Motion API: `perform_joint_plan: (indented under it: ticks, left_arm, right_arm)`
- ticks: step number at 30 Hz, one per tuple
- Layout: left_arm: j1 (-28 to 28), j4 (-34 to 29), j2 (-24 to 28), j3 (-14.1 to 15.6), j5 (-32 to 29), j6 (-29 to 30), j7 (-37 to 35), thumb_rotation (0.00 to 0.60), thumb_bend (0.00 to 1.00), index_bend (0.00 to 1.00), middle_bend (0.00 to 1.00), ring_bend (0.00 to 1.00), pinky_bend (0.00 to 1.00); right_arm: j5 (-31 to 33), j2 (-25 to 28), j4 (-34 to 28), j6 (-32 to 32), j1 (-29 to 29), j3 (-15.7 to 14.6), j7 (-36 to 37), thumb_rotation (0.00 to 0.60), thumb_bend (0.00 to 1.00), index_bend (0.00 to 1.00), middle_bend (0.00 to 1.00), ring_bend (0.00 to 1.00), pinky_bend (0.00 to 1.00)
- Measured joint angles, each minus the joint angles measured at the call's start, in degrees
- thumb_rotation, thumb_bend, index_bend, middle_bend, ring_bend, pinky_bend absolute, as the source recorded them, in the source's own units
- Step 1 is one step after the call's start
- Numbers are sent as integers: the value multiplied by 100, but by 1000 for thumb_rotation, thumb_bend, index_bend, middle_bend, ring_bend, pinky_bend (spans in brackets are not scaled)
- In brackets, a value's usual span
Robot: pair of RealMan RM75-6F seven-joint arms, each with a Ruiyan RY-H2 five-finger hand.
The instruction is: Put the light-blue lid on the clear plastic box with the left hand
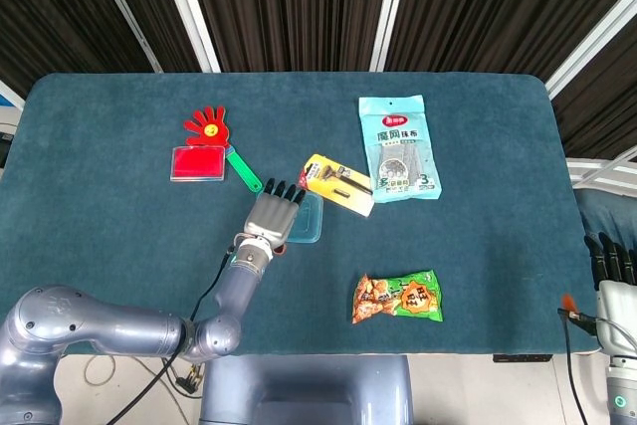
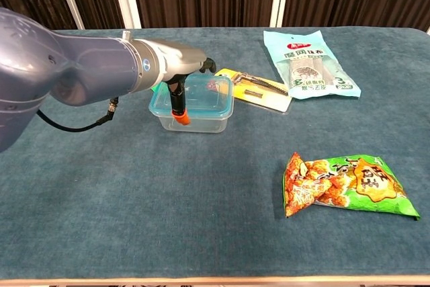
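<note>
The clear plastic box (image 2: 201,119) stands left of the table's middle, and the light-blue lid (image 2: 209,92) lies on top of it. In the head view only the lid's right part (image 1: 311,218) shows past my left hand (image 1: 271,214). That hand (image 2: 178,70) lies flat over the lid's left side with its fingers stretched out. Its orange-tipped thumb hangs down the box's front wall. My right hand (image 1: 610,264) stays off the table at the lower right, fingers straight and holding nothing.
A yellow packaged tool (image 1: 338,184) lies just right of the box, touching or nearly so. A pale green cloth packet (image 1: 398,146) lies further back right and a snack bag (image 1: 398,298) near the front edge. A red case (image 1: 197,162) and a red hand-shaped clapper (image 1: 209,126) lie at the back left.
</note>
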Motion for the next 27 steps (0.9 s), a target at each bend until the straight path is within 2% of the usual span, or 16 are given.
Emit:
perform_joint_plan:
  ticks: [13, 23, 27]
  left_arm:
    - [1, -75, 46, 18, 199, 191, 4, 600, 185, 15, 41, 0, 0]
    - [27, -188, 119, 52, 168, 87, 8, 600, 185, 14, 42, 0, 0]
    - [20, -256, 157, 44, 224, 140, 8, 600, 191, 32, 67, 0, 0]
  right_arm:
    - [11, 4, -14, -2, -2, -4, -23, 600, 353, 15, 15, 0, 0]
    - [36, -4, -27, 12, 1, 10, -63, 600, 353, 15, 15, 0, 0]
    - [37, -5, -25, 15, -1, 12, -55, 600, 352, 15, 14, 0, 0]
